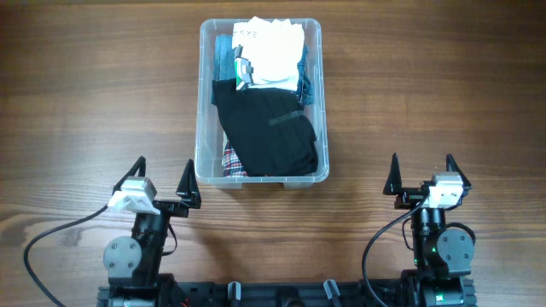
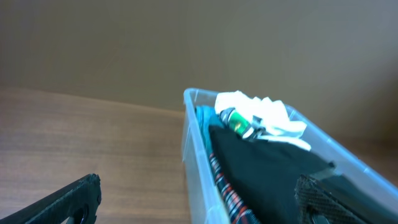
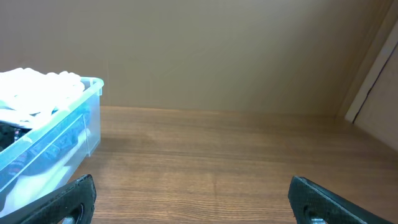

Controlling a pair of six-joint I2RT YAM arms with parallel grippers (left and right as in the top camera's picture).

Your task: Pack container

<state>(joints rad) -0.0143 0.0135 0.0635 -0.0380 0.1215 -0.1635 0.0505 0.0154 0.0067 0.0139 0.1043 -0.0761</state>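
You have one container (image 1: 203,111) on the surface (image 1: 77,102), sitting at 12 o'clock in the overhead view, with its long sides running from 12 to 6. It is filled with soft goods. I count five things in it: one white cloth (image 1: 275,53) at the 12 o'clock end, one black garment (image 1: 269,132) across the middle and the 6 o'clock end, one blue cloth (image 1: 223,53) along the 9 o'clock wall, one red plaid cloth (image 1: 232,162) showing at the 7 o'clock corner, and one small green-and-white item (image 1: 244,73) between the white and the black. Your two grippers are both apart from the container. The left gripper (image 1: 165,166) is at 7 o'clock, just beside the container's near corner, fingers spread and holding nothing. The right gripper (image 1: 422,162) is at 5 o'clock, farther off, also spread wide and empty. Two black cables (image 1: 51,234) trail by the arm bases, one on each side.
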